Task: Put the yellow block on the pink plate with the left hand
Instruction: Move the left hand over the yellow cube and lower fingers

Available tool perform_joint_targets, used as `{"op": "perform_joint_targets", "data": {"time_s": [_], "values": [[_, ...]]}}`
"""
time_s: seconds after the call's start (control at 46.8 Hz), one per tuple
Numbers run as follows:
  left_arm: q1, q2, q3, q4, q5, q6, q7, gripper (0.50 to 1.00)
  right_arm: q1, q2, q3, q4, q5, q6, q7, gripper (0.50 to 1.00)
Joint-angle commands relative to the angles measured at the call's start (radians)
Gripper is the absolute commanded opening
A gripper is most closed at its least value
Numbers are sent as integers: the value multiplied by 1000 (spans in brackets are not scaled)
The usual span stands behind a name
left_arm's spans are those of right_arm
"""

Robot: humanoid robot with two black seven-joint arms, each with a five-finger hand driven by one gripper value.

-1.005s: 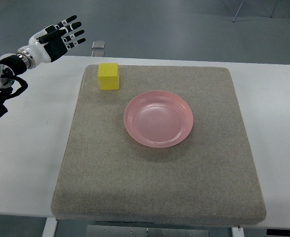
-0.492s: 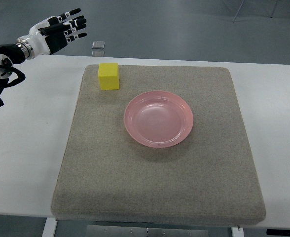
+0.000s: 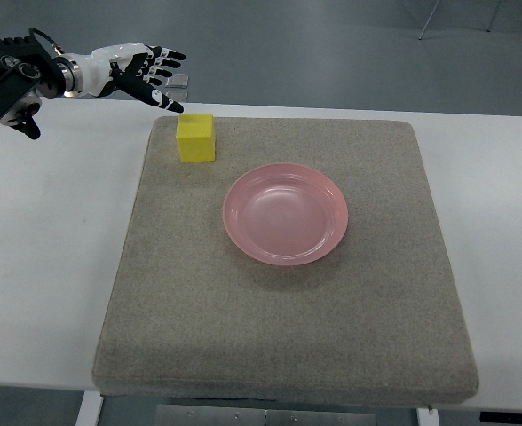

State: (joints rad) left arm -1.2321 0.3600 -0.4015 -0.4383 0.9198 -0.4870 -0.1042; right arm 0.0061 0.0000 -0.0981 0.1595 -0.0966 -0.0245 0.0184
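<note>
A yellow block (image 3: pixel 195 137) rests on the grey mat (image 3: pixel 279 328) near its far left corner. To the block's right and a little nearer sits the pink plate (image 3: pixel 285 213), with nothing in it. My left hand (image 3: pixel 146 73) hovers above the table's far edge, just up and left of the block, with its fingers spread and nothing in them. Its arm comes in from the upper left corner. The right arm does not show.
The mat lies on a white table (image 3: pixel 52 257). A small clear object (image 3: pixel 177 82) lies on the floor beyond the table's far edge, partly behind my left hand. Chair legs (image 3: pixel 430 18) stand at the far right.
My left hand has swung to the right and turned palm down, coming from just off the mat's far left corner to just short of the yellow block. Block and plate have not moved.
</note>
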Motion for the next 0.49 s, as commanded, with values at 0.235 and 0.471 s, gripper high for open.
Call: {"op": "perform_joint_targets", "data": {"time_s": [0.235,0.471], "values": [[-41,-30,29,0,241,59,-5,994,0,0,0,0,0,0,0,924],[-46,-99,142,7,289,79,-11,994,0,0,0,0,0,0,0,924]]}}
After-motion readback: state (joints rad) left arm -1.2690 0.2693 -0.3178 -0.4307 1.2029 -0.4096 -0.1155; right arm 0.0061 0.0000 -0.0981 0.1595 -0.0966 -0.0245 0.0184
